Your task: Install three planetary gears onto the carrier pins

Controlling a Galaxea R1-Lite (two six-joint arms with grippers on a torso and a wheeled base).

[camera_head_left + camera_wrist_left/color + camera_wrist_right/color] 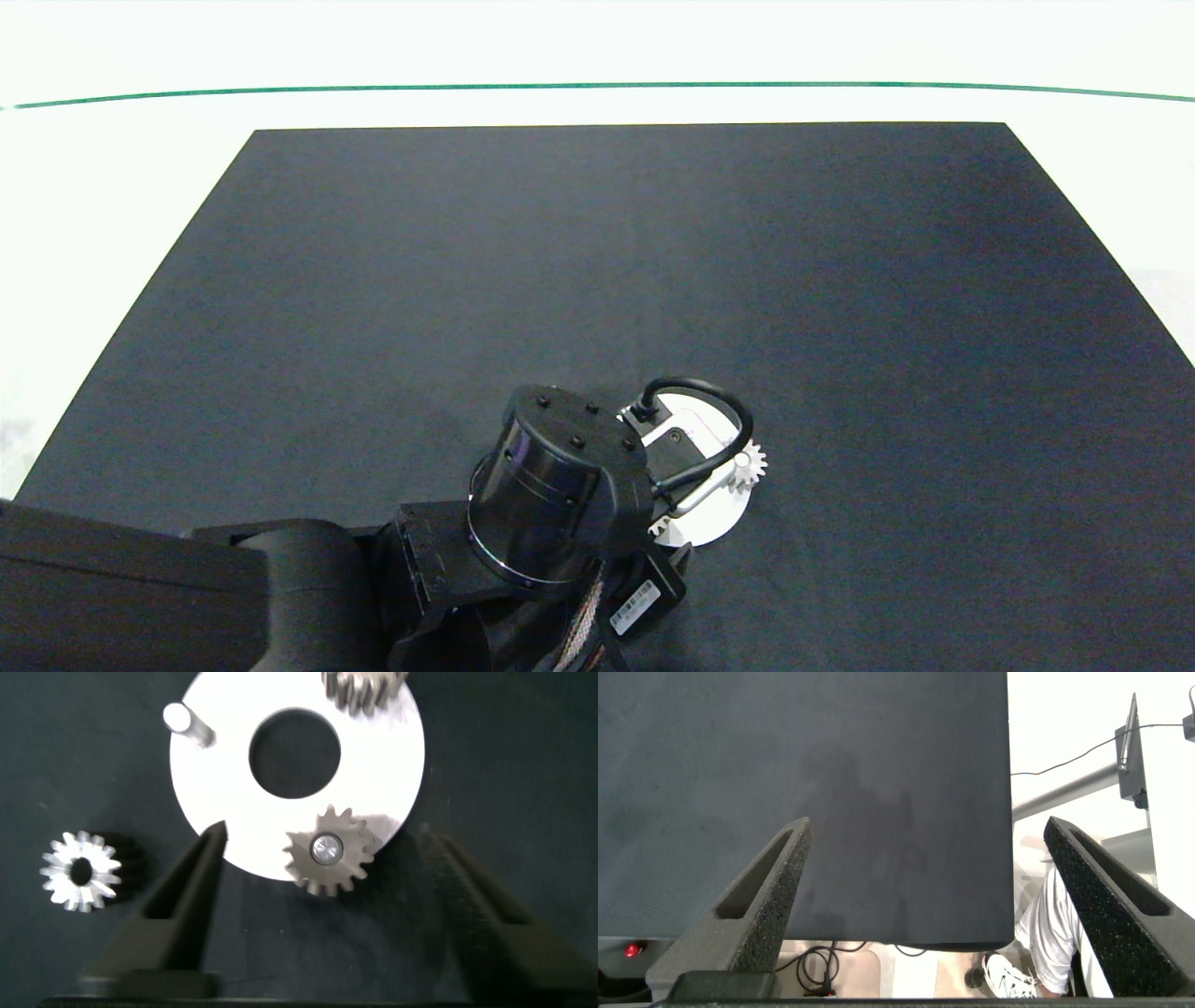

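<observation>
The white carrier disc [392, 775] lies on the dark mat, directly below my left gripper [322, 842]. One planetary gear [329, 849] sits on a carrier pin between the open fingers, touching neither. A second gear [369, 691] sits at the disc's far rim, partly cut off. One carrier pin [187, 723] stands bare. A third gear [82, 870] lies loose on the mat beside the disc. From above, the left arm covers most of the disc [724, 509]; one seated gear [752, 464] shows at its right rim. My right gripper [924, 831] is open and empty, outside the head view.
The dark mat [597, 280] covers the white table [93, 233] with wide free room on all sides of the disc. The right wrist view shows the mat's edge, cables below it, and a person's shoe [1004, 975] on the floor.
</observation>
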